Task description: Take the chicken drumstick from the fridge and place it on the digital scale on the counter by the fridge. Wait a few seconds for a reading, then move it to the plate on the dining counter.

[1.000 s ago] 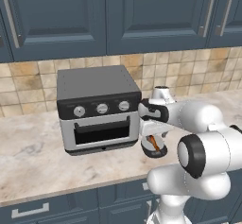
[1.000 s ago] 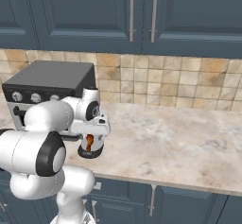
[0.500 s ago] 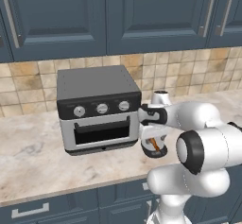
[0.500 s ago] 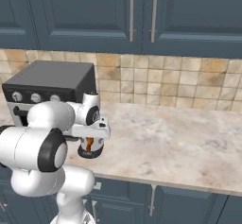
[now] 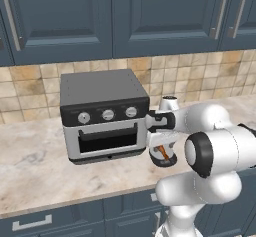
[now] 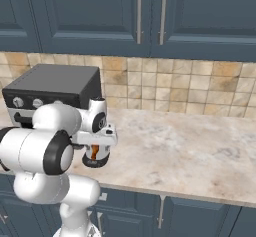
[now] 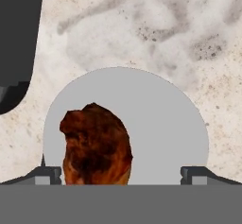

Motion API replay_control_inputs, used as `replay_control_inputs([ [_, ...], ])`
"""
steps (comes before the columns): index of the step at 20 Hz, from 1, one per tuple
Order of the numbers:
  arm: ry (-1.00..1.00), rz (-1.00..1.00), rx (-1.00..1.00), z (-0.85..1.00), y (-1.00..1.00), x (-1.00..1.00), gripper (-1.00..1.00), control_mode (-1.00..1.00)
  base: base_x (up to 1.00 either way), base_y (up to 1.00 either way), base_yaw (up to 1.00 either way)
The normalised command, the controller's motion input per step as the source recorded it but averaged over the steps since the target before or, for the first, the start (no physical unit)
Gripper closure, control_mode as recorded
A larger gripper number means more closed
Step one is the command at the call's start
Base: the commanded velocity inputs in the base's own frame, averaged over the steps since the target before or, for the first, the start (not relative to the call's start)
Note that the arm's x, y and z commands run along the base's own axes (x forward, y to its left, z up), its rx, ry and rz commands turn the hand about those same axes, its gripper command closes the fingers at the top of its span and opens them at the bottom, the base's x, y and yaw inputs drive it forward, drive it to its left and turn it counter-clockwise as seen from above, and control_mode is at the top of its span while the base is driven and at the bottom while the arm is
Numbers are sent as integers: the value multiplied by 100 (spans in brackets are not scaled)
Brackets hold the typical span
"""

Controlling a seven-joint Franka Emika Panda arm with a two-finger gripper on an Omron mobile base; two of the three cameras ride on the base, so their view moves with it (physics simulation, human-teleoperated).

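Observation:
The orange-brown chicken drumstick (image 7: 97, 145) lies on the round grey top of the digital scale (image 7: 156, 124), left of its middle. The scale (image 5: 163, 160) stands on the beige marbled counter (image 5: 45, 166), just right of the toaster oven. My gripper (image 7: 120, 173) hangs straight above the scale, open, its fingertips (image 7: 47, 173) wide apart on either side and touching nothing. From the base views the hand (image 5: 161, 142) points down over the drumstick (image 5: 164, 153), and the gripper (image 6: 95, 146) sits a little above the drumstick (image 6: 93, 152) and scale (image 6: 96, 161).
A grey toaster oven (image 5: 102, 113) stands close to the left of the scale, its dark corner (image 7: 16, 38) near the hand. Tan tiled backsplash (image 6: 190, 88) and dark blue wall cabinets (image 5: 125, 16) rise behind. Bare counter top (image 6: 190, 151) stretches to the right.
The arm's elbow has shifted slightly. The hand stays over the scale with its jaws wide, and the drumstick rests where it was.

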Motion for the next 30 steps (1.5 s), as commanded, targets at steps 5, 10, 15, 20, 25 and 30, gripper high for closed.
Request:
replay_control_inputs([
  [5,0,0,0,-20,0,0,-100,-100,0,0,0],
  [10,0,0,0,-6,3,0,-100,-100,0,0,0],
  [15,0,0,0,0,8,0,100,-100,0,0,0],
  [20,0,0,0,0,1,0,100,-100,0,0,0],
  [25,0,0,0,0,0,0,100,-100,0,0,0],
  [30,-10,0,0,15,0,-12,100,-100,0,0,0],
])
